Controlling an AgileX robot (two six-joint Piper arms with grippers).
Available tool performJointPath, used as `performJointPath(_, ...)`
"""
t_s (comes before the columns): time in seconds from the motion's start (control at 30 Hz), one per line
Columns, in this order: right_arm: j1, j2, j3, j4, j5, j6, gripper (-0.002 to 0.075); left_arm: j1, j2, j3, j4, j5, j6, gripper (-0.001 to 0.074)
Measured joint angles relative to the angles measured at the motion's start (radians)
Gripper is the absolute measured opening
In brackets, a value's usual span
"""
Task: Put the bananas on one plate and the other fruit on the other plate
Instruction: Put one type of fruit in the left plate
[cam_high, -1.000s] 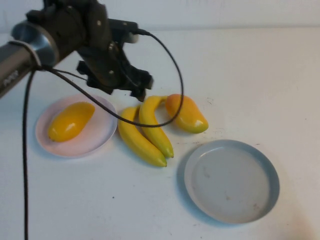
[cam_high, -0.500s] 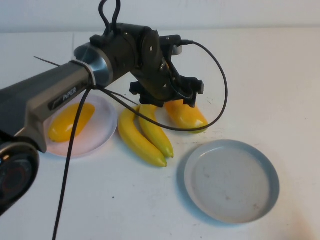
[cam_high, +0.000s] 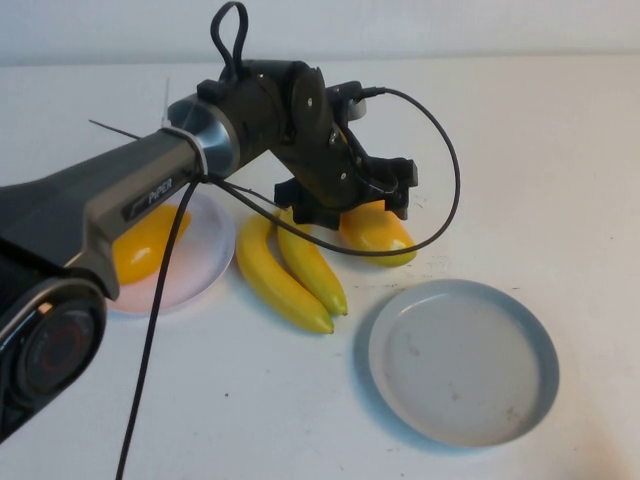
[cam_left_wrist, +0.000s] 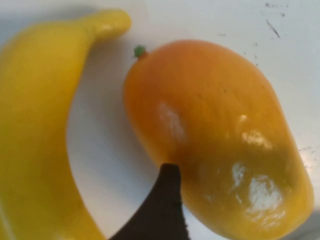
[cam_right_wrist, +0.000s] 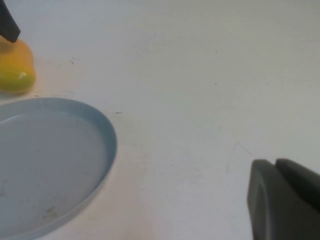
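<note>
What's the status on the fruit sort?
Left gripper open over table mango. Right gripper parked beside grey-blue plate. Bananas unsorted; other mango on pink plate.

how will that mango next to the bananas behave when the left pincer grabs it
The mango looks glossy, so it may slip between the fingers of the left pincer above it. Its plump rounded body could roll toward the bananas if nudged. It seems rigid, likely plastic. The right pincer sits apart near the blue plate.

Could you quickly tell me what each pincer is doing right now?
Left pincer: open, down over the mango on the table, not holding it.
Right pincer: near the grey-blue plate, holding nothing.
</note>
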Motion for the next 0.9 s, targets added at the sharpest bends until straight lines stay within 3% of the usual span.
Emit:
performJointPath(0.73, 0.000, 0.000, 0.000, 0.001, -0.002, 0.000, -0.0017, 0.025, 0.085, 0.000, -0.062, -0.058, -0.024, 0.0664)
performJointPath(0.9, 0.000, 0.000, 0.000, 0.001, -0.002, 0.000, -0.0017, 0.025, 0.085, 0.000, -0.030, -0.066, -0.015, 0.0591)
